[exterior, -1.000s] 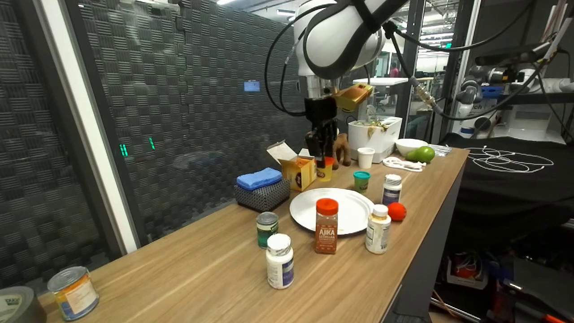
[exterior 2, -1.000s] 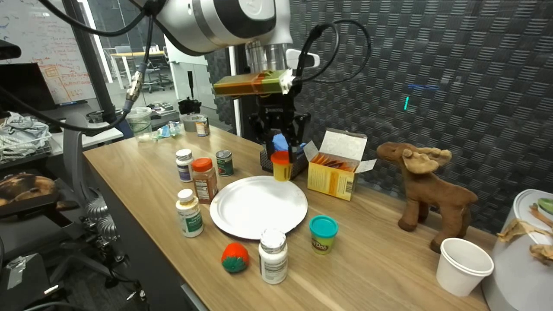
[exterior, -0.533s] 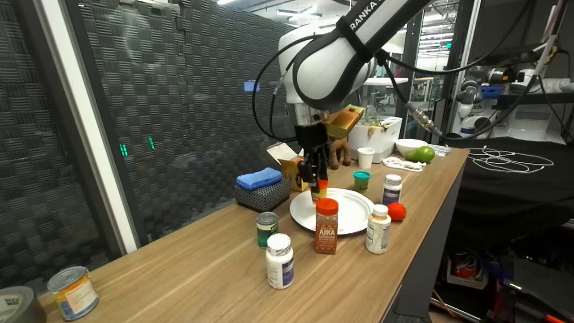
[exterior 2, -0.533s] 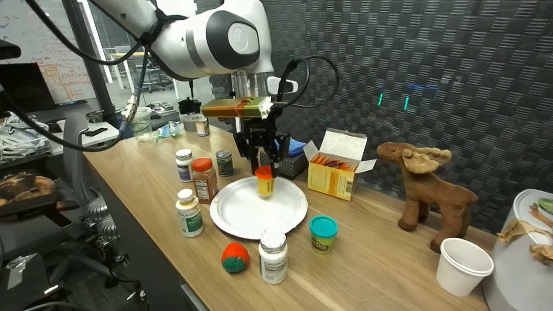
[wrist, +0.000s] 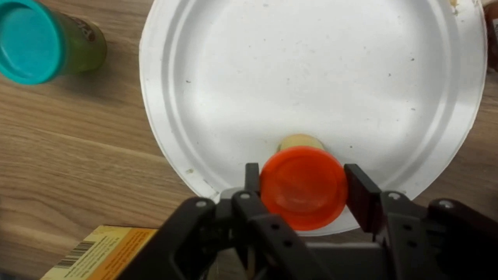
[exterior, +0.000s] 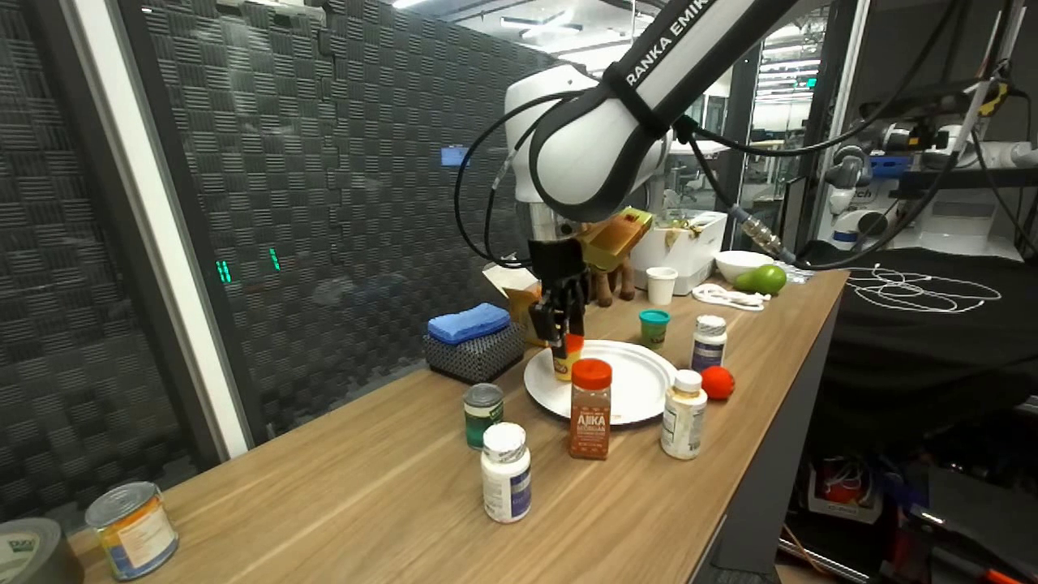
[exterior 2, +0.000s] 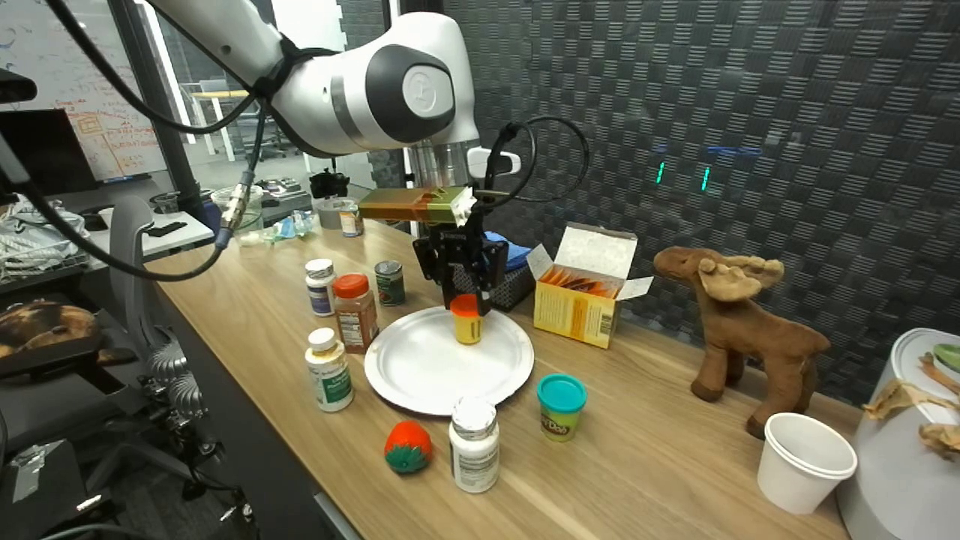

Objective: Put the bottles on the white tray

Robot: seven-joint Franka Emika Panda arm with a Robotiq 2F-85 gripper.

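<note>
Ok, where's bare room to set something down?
Tabletop between the teal-lidded Play-Doh tub and the paper cups; also the middle of the white plate, specks aside. Crowded: its edge by the Ajika jar, and around the pincer and orange-lidded tub.

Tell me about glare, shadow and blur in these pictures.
Wrist view: sheen on the orange-lidded tub, soft shadow beside the green tub, fine print on the box too soft to read; in an exterior view, ceiling lights burn white; in both exterior views, green digits shine on the dark wall.
</note>
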